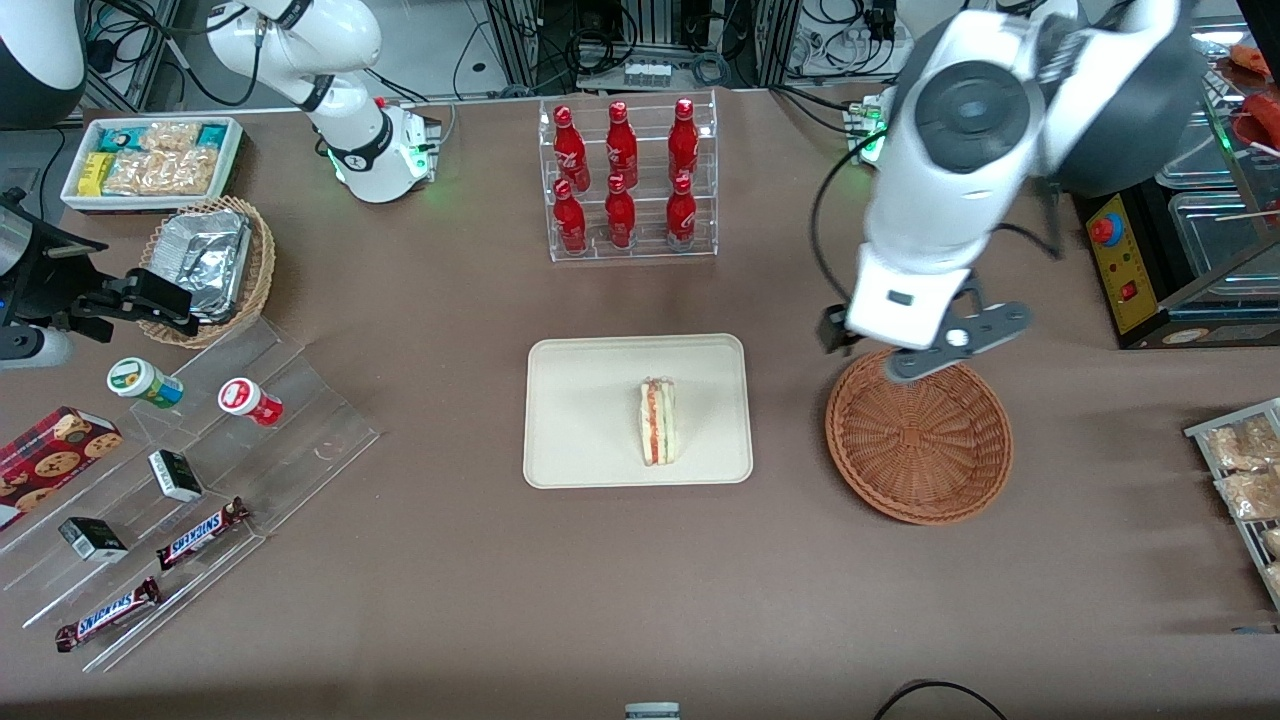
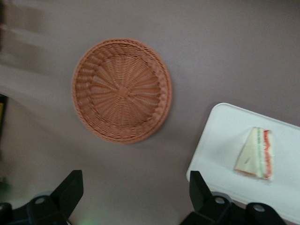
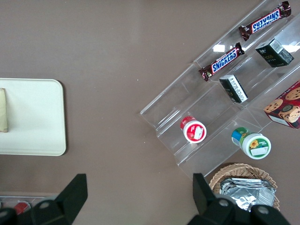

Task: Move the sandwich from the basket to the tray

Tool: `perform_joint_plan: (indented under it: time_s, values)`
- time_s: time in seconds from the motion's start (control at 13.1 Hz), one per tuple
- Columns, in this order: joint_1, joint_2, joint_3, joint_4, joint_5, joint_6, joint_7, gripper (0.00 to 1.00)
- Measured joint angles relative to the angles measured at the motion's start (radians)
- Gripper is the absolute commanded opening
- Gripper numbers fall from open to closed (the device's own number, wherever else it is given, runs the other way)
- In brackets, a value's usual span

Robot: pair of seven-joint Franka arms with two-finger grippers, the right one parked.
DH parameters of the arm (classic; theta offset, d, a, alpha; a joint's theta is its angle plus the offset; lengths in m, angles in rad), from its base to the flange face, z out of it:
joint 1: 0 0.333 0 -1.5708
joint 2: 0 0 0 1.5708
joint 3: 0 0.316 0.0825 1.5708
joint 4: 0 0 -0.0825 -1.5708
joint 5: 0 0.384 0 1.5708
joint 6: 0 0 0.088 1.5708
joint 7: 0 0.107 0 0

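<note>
The pincer (image 2: 133,197) hangs spread and empty above the bare basket (image 1: 920,440). The sandwich (image 1: 658,421) already lies on the tray (image 1: 580,420), so retreat calmly upward, clear of the wicker.

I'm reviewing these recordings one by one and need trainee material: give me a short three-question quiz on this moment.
1. True or false: the sandwich lies on the tray.
2. What is in the reddish-brown basket? A) the sandwich B) nothing C) foil
3. Fill in: the left arm's end effector hangs above the table with its fingers ____, holding nothing.

Key: 1 true; 2 B; 3 open.
</note>
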Motion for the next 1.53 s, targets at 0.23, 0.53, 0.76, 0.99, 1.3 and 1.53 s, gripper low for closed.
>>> perform_joint_plan:
  time_s: [0.23,0.53,0.76,0.99,1.3,1.53]
  values:
    - [0.107,-0.105,0.002,-0.089,-0.003,-0.019,0.234,1.00]
    - [0.270,-0.239,0.005,-0.213,-0.080,-0.021,0.528,1.00]
    - [0.370,-0.294,0.006,-0.286,-0.115,-0.020,0.720,1.00]
    - [0.413,-0.311,0.007,-0.312,-0.118,-0.019,0.803,1.00]
    - [0.430,-0.316,0.032,-0.316,-0.128,-0.016,0.839,1.00]
    - [0.430,-0.314,0.033,-0.315,-0.138,0.008,0.839,1.00]
